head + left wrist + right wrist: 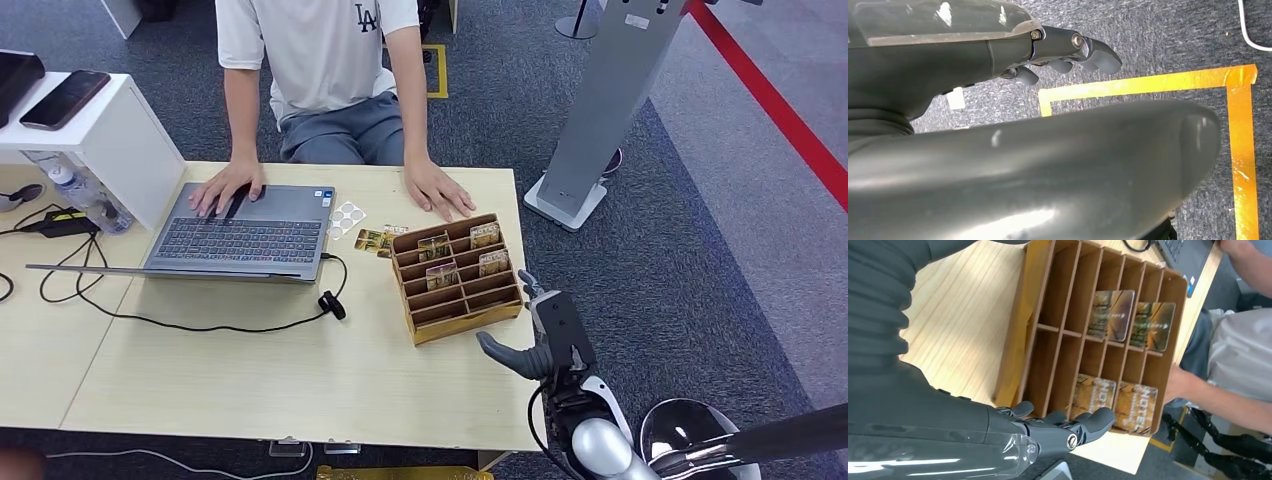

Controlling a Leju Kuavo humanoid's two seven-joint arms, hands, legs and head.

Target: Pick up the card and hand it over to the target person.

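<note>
A pale wooden table (pixel 250 370) stood on dark grey carpet, with a person seated at its far side, one hand on a laptop (pixel 240 238) and the other flat on the tabletop. Right of the laptop, a few loose cards (pixel 370 240) lay beside a wooden rack (pixel 458 278) of slotted compartments. Four cards (pixel 1111 315) stood upright in the rack, two in a nearer row and two further back; the remaining slots looked empty. The cards appeared thin, light, stiff and glossy, likely slippery; the exposed top edge seemed the best place to pinch. The right hand (pixel 535 340) hovered just beside the rack's near right corner, fingers spread, holding nothing. The left hand (pixel 1068 50) hung over the carpet, fingers loosely curled, holding nothing.
</note>
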